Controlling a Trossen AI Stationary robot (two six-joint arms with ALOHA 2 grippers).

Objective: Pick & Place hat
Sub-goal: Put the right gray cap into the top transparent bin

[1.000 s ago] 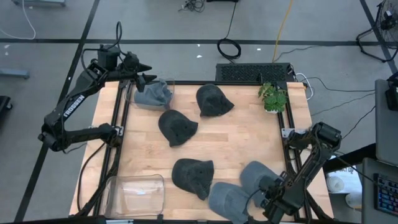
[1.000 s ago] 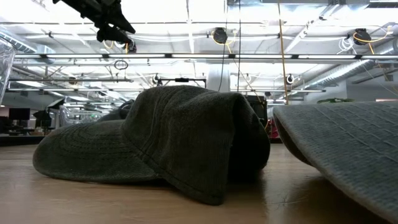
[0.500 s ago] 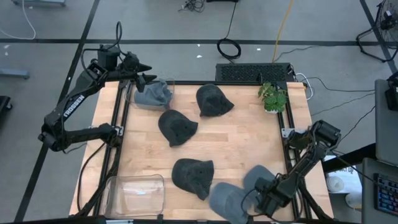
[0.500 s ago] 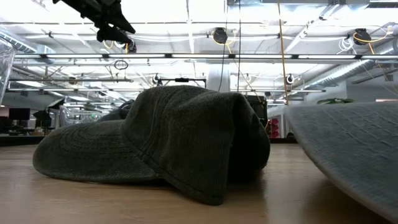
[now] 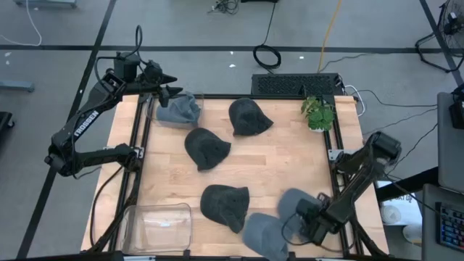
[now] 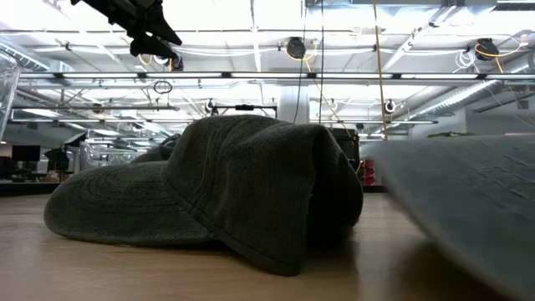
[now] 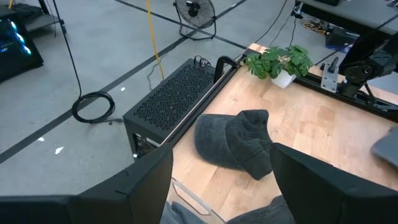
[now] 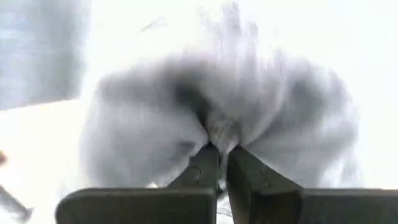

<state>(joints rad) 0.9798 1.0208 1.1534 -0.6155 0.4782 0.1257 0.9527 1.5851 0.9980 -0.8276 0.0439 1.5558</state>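
Although five hats lie scattered on the table (image 5: 290, 156), only one is engaged: the light grey hat (image 5: 293, 205) at the near right corner, beside the right rail. The right gripper (image 5: 308, 219) is placed at that hat's outer edge, and in the right wrist view its fingers (image 8: 205, 165) are seen pressed nearly together with a fold of the grey cloth (image 8: 211, 106) pinched between them. The hat is therefore judged to be held, with its crown spreading from the fingertips toward the table's middle and its bulk ahead of the wrist rather than under it. A second light grey hat (image 5: 262, 233) lies touching or overlapping it on the near side; which lies on top cannot be told.

The left gripper (image 5: 172, 90) is parked well apart at the far left corner, over the hat in the far clear bin (image 5: 177, 110), its fingers (image 7: 149, 180) spread. The right arm is by far the nearer. An empty clear bin (image 5: 158, 225) stands at the near left, but any carry is expected to run first toward the table's middle.
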